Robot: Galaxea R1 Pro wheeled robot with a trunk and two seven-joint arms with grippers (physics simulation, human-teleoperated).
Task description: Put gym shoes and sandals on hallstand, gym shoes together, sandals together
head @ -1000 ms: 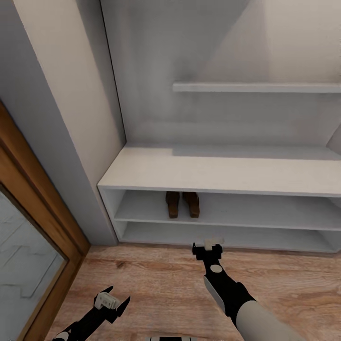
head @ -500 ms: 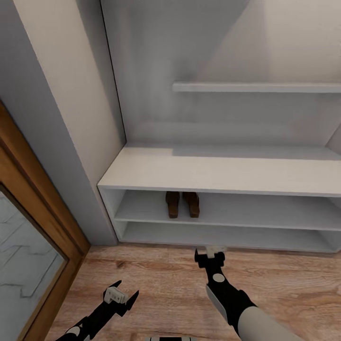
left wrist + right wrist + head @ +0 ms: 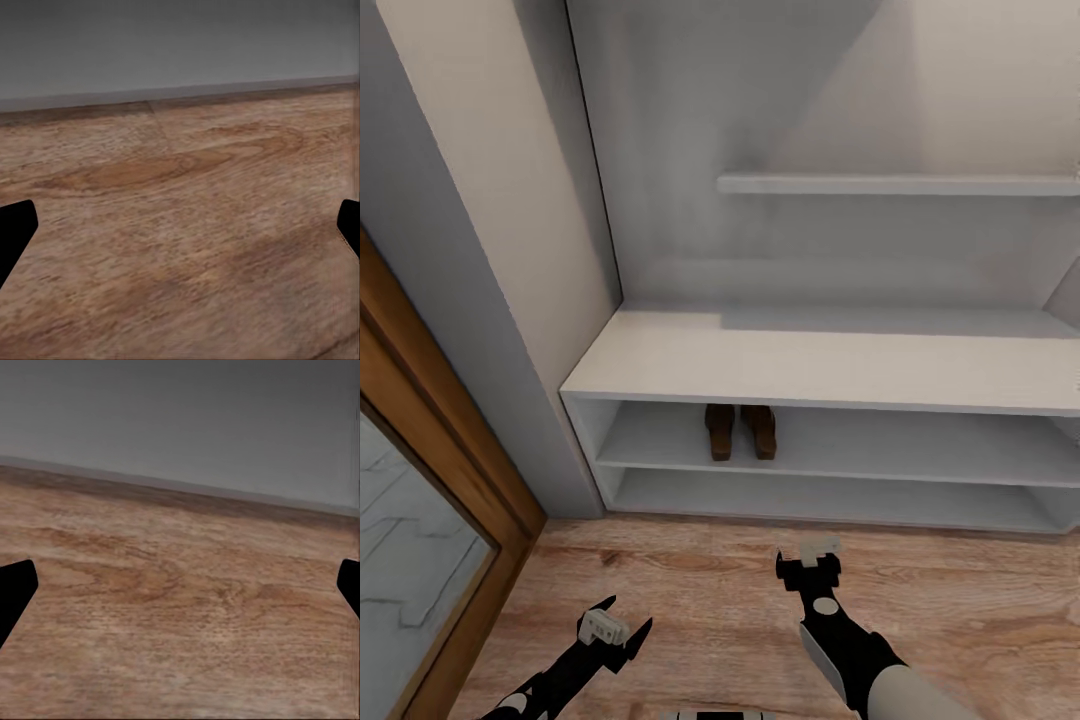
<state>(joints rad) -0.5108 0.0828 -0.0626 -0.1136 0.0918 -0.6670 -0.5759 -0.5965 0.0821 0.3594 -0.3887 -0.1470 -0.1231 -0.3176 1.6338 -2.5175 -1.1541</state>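
Observation:
The white hallstand stands against the wall ahead. The two sandals, brown, sit side by side on its upper shelf tier, toward the left. The two gym shoes are out of view. My right gripper hovers open and empty over the corridor floor, just in front of the rack's base. Farther back on the left, my left gripper is also open and empty above the planks. Both wrist views look along wide-spread fingers of the left gripper and right gripper at bare wood floor.
A floating shelf sticks out from the back panel above the rack top. A grey wall column and a wooden door frame with a glass panel close off the left side.
My right gripper has drawn back from the rack's lower tier toward me. The left gripper has shifted a little to the right. The view has slid slightly.

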